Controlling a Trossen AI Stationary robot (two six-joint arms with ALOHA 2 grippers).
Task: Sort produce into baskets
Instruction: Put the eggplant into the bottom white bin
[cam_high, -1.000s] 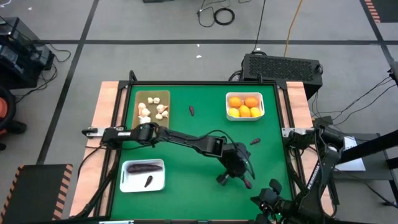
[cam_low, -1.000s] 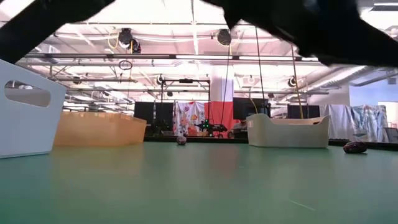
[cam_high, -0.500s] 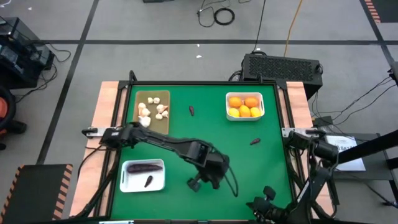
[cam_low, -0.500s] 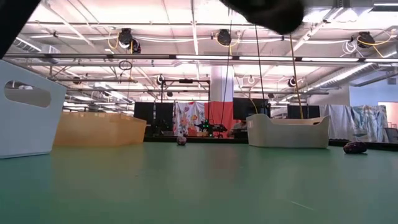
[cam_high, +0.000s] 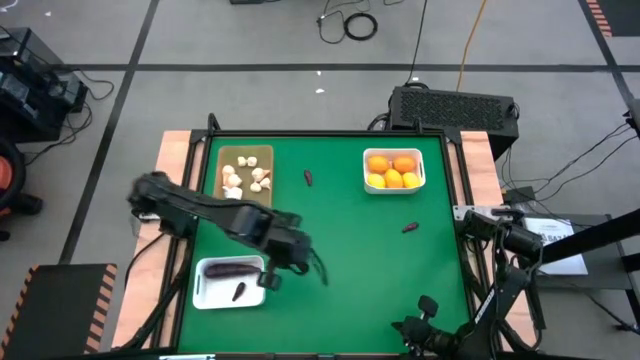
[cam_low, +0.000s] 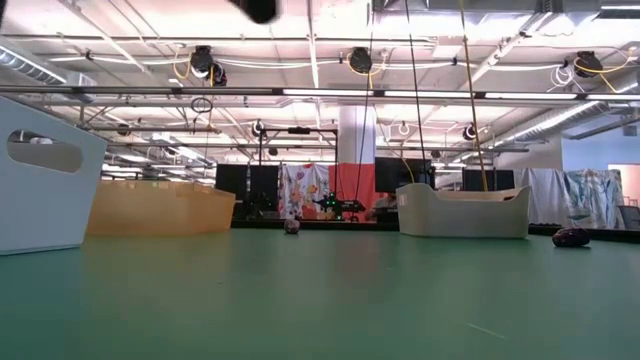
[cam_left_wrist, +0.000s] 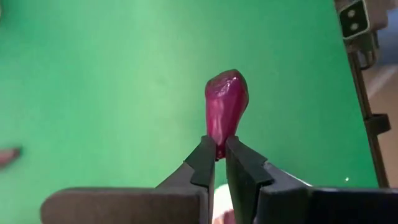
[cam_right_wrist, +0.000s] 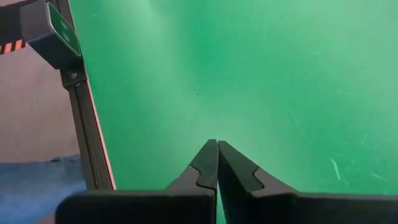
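1. purple and glossy, the eggplant piece (cam_left_wrist: 226, 102) is showing best in the left wrist view: the left gripper (cam_left_wrist: 220, 155) is pinching it by its narrow end, with the fatter end sticking out past the fingertips over the green table (cam_left_wrist: 93, 74). it is looking light, smooth and probably slippery; a grip on so thin a tip could let it swivel or slip, so a hold nearer the thick middle would likely be steadier.

2. high view: the left gripper (cam_high: 272, 279) is hanging at the right edge of the near white tray (cam_high: 200, 292), which is holding a long eggplant (cam_high: 228, 267) and a short piece (cam_high: 239, 292). the tan tray (cam_high: 262, 153) is holding garlic bulbs (cam_high: 240, 176). the far white tray (cam_high: 368, 168) is holding oranges and lemons (cam_high: 391, 171). two loose purple pieces are lying on the table, one (cam_high: 308, 178) between the tan tray and the far white tray, one (cam_high: 410, 227) nearer the right side. the right gripper (cam_high: 425, 318) is waiting at the near right edge.

3. low view: the near white tray (cam_low: 45, 180), the tan tray (cam_low: 160, 208) and the far white tray (cam_low: 462, 212) are standing on the table, with the two loose pieces (cam_low: 292, 226) (cam_low: 571, 237) lying apart from them.

4. right wrist view: the right gripper (cam_right_wrist: 217, 155) is pressed together, holding nothing, over bare table by the frame rail (cam_right_wrist: 84, 118).
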